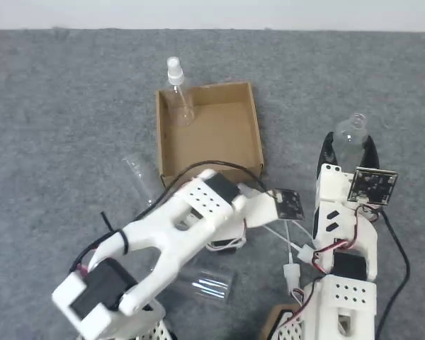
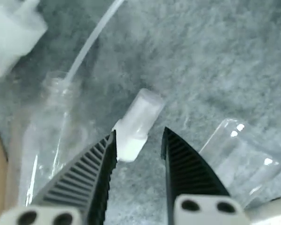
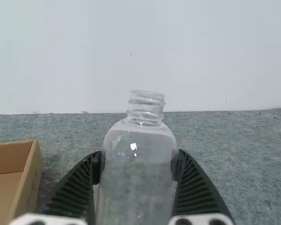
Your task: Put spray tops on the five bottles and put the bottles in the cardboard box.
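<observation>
Spray top (image 2: 143,110) is lying on the grey mat (image 2: 225,56), right in the gap between the fingers of your left gripper (image 2: 138,136). Its near end is down by the tips and the rest pokes out past them. The fingers are spread a fair bit wider than the top. One fingertip (image 2: 107,152) looks like it's against the side of it, though I can't really tell if it's actually touching. The other fingertip is clearly apart from it, so that gripper has hold of nothing.

Just outside one finger there's a clear bottle (image 2: 47,136) on its side, with a thin white tube (image 2: 91,40) running toward its neck. Outside the other finger a second clear bottle (image 2: 243,150) is lying down too.

Your right gripper (image 3: 139,159) is closed onto an open-necked bottle (image 3: 140,136). It's upright, with its body pressed between both pads and the threaded neck sticking up above the fingertips.

The cardboard box (image 1: 251,127) sits off to the side of those right fingers, apart from them. A capped bottle (image 1: 178,95) with its spray top already on stands in the box's far corner.
</observation>
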Available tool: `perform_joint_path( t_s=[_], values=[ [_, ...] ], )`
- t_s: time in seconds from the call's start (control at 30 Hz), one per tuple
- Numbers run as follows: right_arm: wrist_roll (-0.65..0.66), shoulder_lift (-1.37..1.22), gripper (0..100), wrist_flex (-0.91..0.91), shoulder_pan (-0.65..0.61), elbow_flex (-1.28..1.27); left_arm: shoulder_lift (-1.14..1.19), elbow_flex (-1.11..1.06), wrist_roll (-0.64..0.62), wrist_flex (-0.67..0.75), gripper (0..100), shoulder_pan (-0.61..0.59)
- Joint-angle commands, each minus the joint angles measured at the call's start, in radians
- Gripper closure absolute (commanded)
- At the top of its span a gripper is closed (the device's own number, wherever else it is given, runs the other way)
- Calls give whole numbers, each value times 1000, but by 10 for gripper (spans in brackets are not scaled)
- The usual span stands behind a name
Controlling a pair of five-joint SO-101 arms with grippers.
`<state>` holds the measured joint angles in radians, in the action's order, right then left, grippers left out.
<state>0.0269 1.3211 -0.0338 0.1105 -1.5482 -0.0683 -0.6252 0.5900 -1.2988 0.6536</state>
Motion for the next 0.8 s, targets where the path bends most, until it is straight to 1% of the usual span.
perform_joint_path(
  t_s=[0.0, 0.33, 0.5, 0.77],
  values=[
    [-8, 27, 982, 28, 12, 26, 14, 50, 9, 51, 852, 18],
    [-8, 27, 982, 28, 10, 26, 137, 51, 12, 169, 852, 15],
    [-8, 27, 982, 28, 8, 26, 184, 61, 11, 187, 856, 15],
    [-8, 27, 982, 28, 7, 26, 181, 68, -9, 190, 957, 14]
  ],
)
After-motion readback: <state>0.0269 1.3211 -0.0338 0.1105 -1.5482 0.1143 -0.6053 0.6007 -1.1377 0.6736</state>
